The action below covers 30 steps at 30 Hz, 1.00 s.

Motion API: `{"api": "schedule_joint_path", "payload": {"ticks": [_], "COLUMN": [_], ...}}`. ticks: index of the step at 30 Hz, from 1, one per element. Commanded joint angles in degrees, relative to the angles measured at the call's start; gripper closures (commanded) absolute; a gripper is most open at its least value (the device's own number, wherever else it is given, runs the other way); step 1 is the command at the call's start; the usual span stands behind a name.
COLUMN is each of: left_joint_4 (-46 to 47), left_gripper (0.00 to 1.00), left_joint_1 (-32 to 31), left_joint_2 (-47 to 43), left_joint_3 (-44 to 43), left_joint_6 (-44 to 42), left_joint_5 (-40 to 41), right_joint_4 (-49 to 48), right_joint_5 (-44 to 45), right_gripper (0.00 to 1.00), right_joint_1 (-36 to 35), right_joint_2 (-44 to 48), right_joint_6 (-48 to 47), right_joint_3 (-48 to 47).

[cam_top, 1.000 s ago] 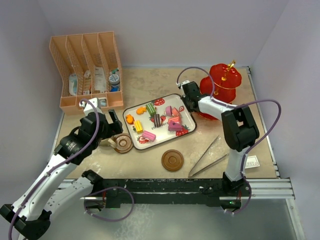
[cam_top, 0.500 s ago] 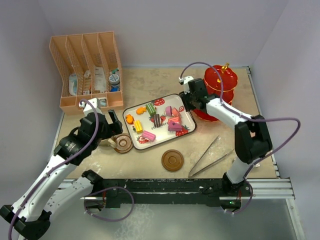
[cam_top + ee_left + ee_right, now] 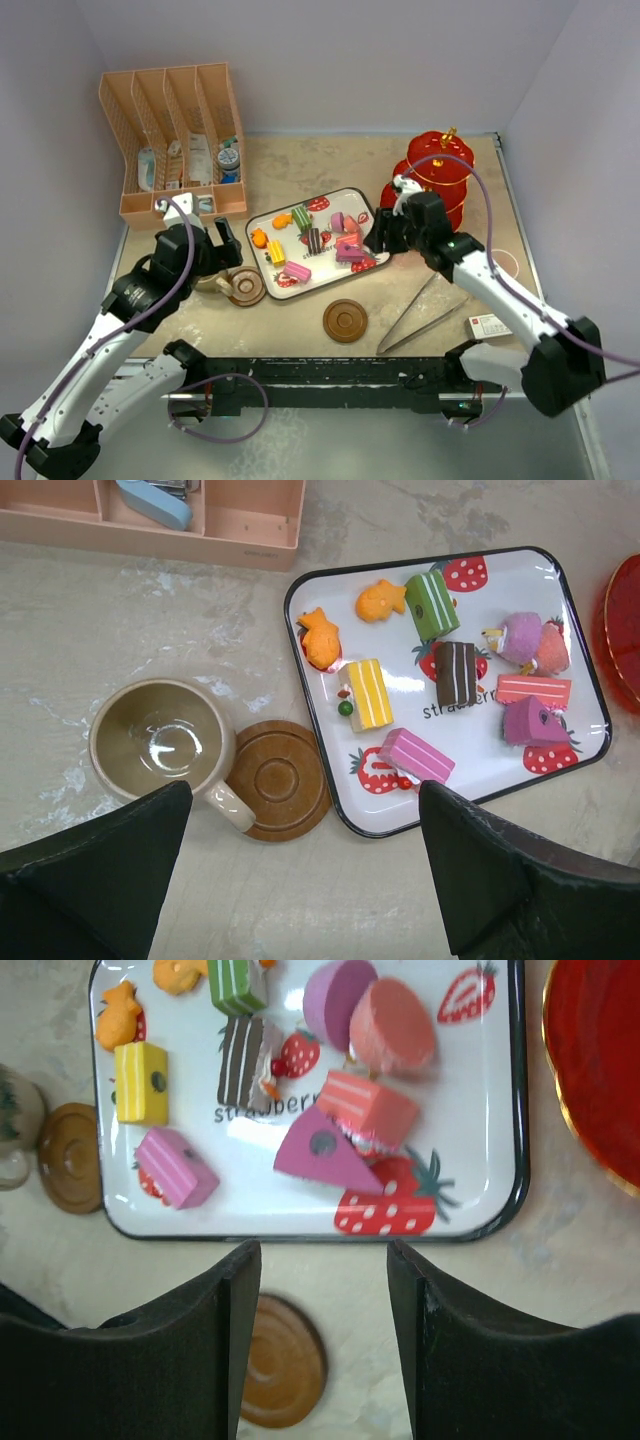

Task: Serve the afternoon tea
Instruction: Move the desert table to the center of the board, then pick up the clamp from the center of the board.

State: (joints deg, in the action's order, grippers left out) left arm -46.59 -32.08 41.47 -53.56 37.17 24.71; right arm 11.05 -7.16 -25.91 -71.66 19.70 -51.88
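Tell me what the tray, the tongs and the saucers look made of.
Tray: glossy white with a black rim and glare, likely enamelled metal or melamine. Tongs: bare metal, by the silvery sheen. Saucers: matte brown with concentric rings, wood or wood-look plastic.

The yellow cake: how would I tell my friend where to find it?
Find the white tray with strawberry pictures in the middle of the table. Look at its side nearest the tan mug: the yellow cake lies there between an orange fish cookie and a pink cake. It is the only yellow block on the tray.
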Motion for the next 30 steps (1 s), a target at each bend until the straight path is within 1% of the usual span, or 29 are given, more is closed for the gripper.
{"api": "schedule_joint_path", "payload": {"ticks": [1,4,7,9,12,14,18,21,22,24,25,26,28,30], "left_joint_4": [3.83,6.9,10.83,12.62,13.05,12.48,13.25,12.69,12.61,12.34,12.25,12.15,11.97,12.11], "left_gripper": [0.07,0.07,0.07,0.07,0.07,0.07,0.07,0.07,0.07,0.07,0.07,0.07,0.07,0.07], "left_joint_1": [-0.27,-0.27,-0.27,-0.27,-0.26,-0.27,-0.27,-0.27,-0.27,-0.27,-0.27,-0.27,-0.27,-0.27], "left_joint_2": [-1.21,-1.59,-2.17,-2.47,-2.71,-3.2,-5.11,-6.2,-6.47,-6.93,-7.12,-7.25,-7.49,-7.63], "left_joint_3": [-1.59,0.27,3.21,5.5,8.35,9.17,9.62,9.81,9.86,9.94,9.93,9.91,9.97,10.08], "left_joint_6": [-3.32,-4.27,-5.68,-6.48,-6.71,-5.82,-6.5,-6.33,-6.24,-6.04,-5.93,-5.84,-5.74,-5.7], "left_joint_5": [0.17,2.04,4.47,5.14,5.05,4.72,4.79,5.7,5.96,6.45,6.72,6.96,7.18,7.15], "right_joint_4": [2.05,7.63,15.08,20.9,29.62,33.9,34.85,36.22,35.87,36.37,37.07,38.04,39.1,41.33], "right_joint_5": [0.57,4.17,9.56,12.44,10.91,10.9,6.14,2.51,3.79,1.71,-0.19,0.24,4.25,2.68], "right_gripper": [0.43,0.45,0.45,0.45,0.44,0.44,0.43,0.34,0.29,0.16,0.14,0.13,0.12,0.04], "right_joint_1": [-0.42,-0.62,-0.72,-0.72,-0.72,-0.72,-0.72,-0.71,-0.72,-0.72,-0.72,-0.7,-0.72,-0.72], "right_joint_2": [10.12,15.51,19.64,21.25,20.69,19.08,14.11,10.45,9.74,9.42,9.59,10.02,11.25,12.62], "right_joint_6": [18.24,26.06,32.88,39.69,48.39,50.0,48.26,47.83,47.89,48.65,49.42,49.91,51.3,54.81], "right_joint_3": [7.26,11.0,12.09,12.48,12.87,12.6,13.0,13.08,12.56,12.37,12.44,11.88,9.92,9.42]}}
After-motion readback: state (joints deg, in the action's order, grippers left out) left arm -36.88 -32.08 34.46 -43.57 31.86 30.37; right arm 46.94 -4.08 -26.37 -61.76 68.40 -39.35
